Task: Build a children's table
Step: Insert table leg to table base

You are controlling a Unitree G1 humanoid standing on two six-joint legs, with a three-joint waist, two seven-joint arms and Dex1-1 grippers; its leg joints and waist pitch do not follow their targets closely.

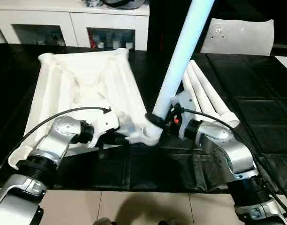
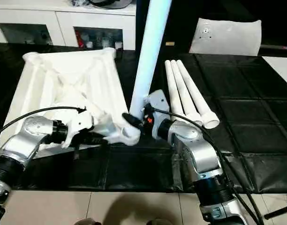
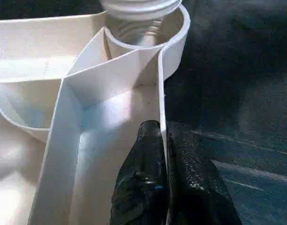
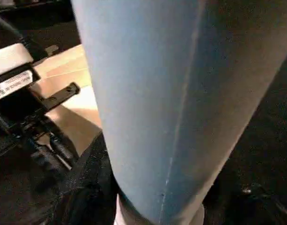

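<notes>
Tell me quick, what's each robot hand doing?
Left gripper: closed on the tabletop rim.
Right gripper: holding a leg upright at the corner socket.

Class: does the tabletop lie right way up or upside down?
Upside down: the tabletop's ribs and corner sockets face up.

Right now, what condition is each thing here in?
White plastic square tabletop: upside down, ribs up, on the black mat.
Long white tubular leg: upright, lower end at the near corner socket.
Three spare white legs: lying side by side.
Left tool: shut on the tabletop rim.
Right tool: closed around the upright leg.
</notes>
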